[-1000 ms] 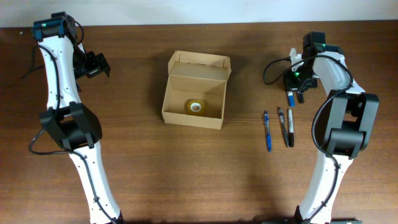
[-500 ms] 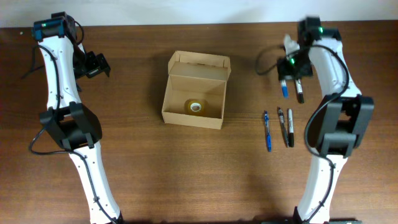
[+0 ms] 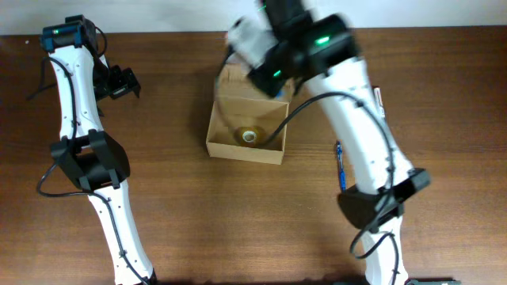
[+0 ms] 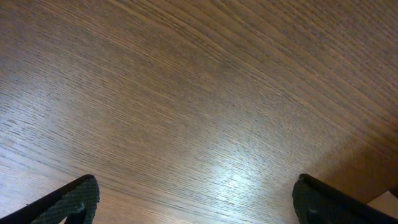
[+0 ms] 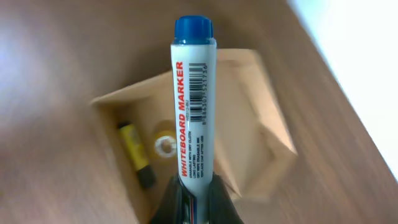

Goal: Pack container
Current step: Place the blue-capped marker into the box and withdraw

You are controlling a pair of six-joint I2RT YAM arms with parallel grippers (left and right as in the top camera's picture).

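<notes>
The box (image 3: pixel 244 150) sits open at mid-bench, its flap lid standing up along the far edge. Inside lie a tape roll (image 3: pixel 249 136) and, seen from the right wrist, a yellow pen (image 5: pixel 135 152) along one wall.

Above the box, the right claw (image 5: pixel 194 191) is closed narrow on the tail of a whiteboard marker (image 5: pixel 194 93). The blue cap points away from the fingers, and the barrel sticks out long and unsupported. The overhead view shows the right arm stretched across the bench over the box's far side, and it is blurred there. A blue pen (image 3: pixel 341 168) lies on the bench (image 4: pixel 186 93) to the right, partly hidden by the arm. The left claw (image 4: pixel 196 202) hangs far off at the left edge, spread wide with only bare wood between its tips.

Risks, as I judge them:
- The grip is at the very end of the marker, so a fast swing could tip it or let it slip.
- The marker looks long against the box's inside. Let go high or off-centre, it could strike the rim, bounce out, or come to rest propped on the tape.
- The arm passes close to the upright flap, and a brush there could fold it shut or shove the light box.
- Nothing steadies the box, since the left claw is well apart from it.
</notes>
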